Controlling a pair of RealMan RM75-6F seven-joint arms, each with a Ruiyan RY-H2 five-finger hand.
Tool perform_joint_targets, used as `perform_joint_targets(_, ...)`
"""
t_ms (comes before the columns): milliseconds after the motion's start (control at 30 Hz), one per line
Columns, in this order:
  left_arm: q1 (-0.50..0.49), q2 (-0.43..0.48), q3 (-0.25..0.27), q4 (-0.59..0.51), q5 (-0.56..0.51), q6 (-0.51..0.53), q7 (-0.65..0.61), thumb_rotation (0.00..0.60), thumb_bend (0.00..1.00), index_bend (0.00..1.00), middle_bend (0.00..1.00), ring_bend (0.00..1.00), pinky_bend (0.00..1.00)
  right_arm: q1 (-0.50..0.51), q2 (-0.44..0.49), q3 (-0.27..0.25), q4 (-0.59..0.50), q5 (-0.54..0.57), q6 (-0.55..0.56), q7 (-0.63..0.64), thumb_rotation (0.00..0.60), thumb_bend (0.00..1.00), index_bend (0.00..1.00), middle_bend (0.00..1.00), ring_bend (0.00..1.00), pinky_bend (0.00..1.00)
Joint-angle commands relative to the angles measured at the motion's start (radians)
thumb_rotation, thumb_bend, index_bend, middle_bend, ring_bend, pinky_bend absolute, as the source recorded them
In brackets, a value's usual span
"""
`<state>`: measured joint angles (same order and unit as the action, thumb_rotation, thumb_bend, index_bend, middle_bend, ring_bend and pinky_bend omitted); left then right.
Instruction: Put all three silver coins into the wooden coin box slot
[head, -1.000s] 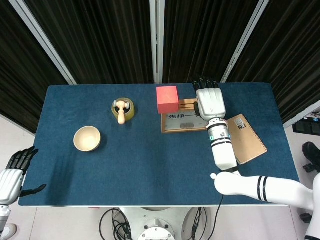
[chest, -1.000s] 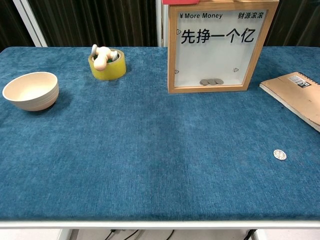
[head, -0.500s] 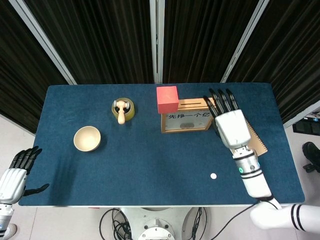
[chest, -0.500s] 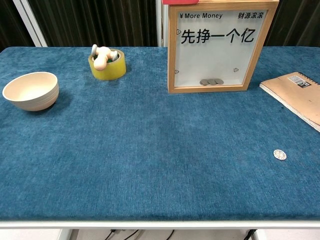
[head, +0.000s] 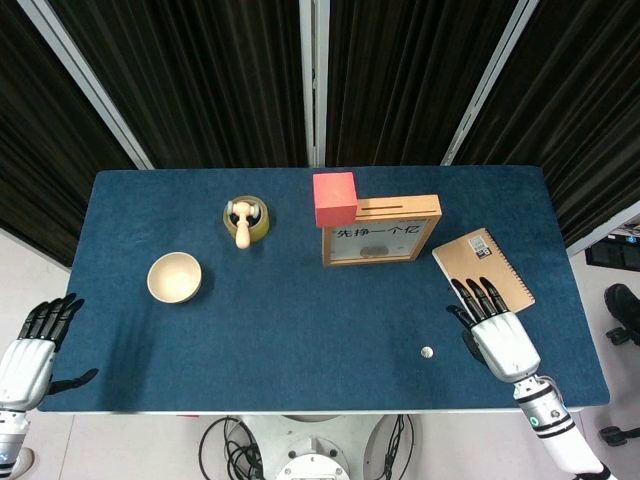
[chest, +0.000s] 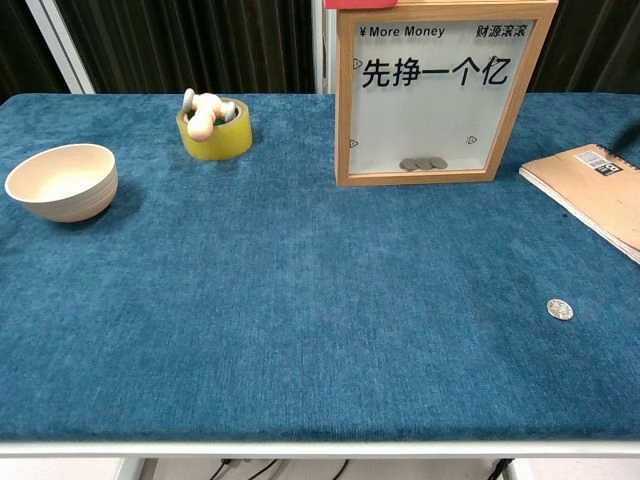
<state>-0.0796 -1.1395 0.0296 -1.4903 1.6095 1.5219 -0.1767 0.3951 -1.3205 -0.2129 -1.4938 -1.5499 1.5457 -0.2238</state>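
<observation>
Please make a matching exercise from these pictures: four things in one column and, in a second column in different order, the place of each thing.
Things:
1. loose coin
2. red block
3. notebook
4. bowl

Places:
A. on the table's left side, in front of the tape roll
B. flat on the cloth, just left of the right hand
C. at the coin box's left top corner
D. right of the coin box, beyond the right hand

Pairs: 1-B, 2-C, 3-D, 4-A

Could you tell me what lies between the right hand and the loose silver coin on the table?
Only bare blue cloth: in the head view, nothing sits between the right hand and the silver coin.
</observation>
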Motion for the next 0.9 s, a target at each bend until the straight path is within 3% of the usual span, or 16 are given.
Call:
perform_joint_targets(33, -0.001, 0.001, -0.004, -0.003, 0.001, 0.004, 0.007, 0.600, 0.00, 0.03, 0.00, 0.00, 0.00, -0.043, -0.059, -0.003, 0.094, 0.002, -0.054, 0.072, 0.600, 0.43, 0.38, 0.00, 0.00, 0.00)
perform_joint_targets(300, -0.003, 0.000, -0.007, -0.010, -0.001, 0.002, 0.017, 0.600, 0.00, 0.03, 0.00, 0.00, 0.00, -0.060, -0.109, 0.006, 0.156, -0.020, -0.137, 0.106, 0.600, 0.40, 0.43, 0.00, 0.00, 0.00)
perform_joint_targets(600, -0.002, -0.005, -0.007, 0.004, -0.007, -0.004, 0.006, 0.600, 0.00, 0.03, 0.00, 0.00, 0.00, -0.073, -0.136, 0.030, 0.173, -0.029, -0.196, 0.116, 0.600, 0.37, 0.28, 0.00, 0.00, 0.00)
perform_joint_targets(900, -0.003, -0.008, -0.006, 0.016, -0.011, -0.011, -0.008, 0.600, 0.00, 0.03, 0.00, 0.00, 0.00, -0.095, -0.179, 0.047, 0.210, -0.056, -0.206, 0.132, 0.600, 0.32, 0.29, 0.00, 0.00, 0.00)
